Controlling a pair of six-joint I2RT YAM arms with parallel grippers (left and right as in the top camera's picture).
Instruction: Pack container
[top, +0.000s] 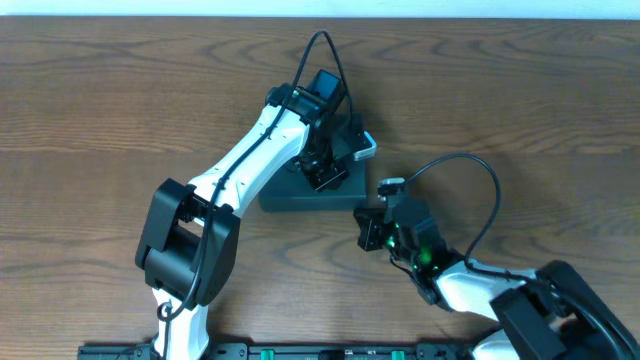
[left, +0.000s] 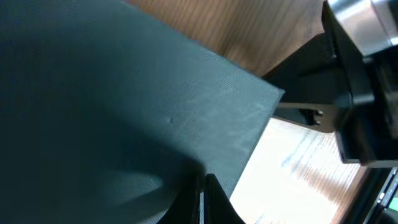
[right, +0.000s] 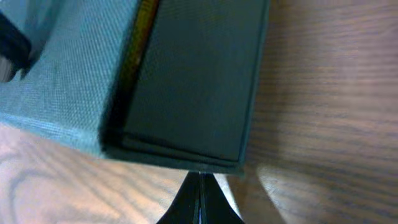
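Observation:
The container (top: 292, 196) is a dark teal-black box at the table's middle, its flat lid lying down on it. My left gripper (top: 324, 173) is over the lid with its fingers shut. In the left wrist view the lid's textured surface (left: 155, 93) fills the left and middle of the frame, and the shut fingertips (left: 203, 196) rest at it. My right gripper (top: 371, 228) is shut just off the box's front right corner. In the right wrist view its closed fingertips (right: 200, 190) touch the lower edge of the box (right: 199, 81). No snack packet shows.
The brown wooden table (top: 120, 100) surrounds the box. The pale silvery piece at the box's far right corner is part of my left gripper. The right arm's black body (left: 360, 87) stands close to the box's right side.

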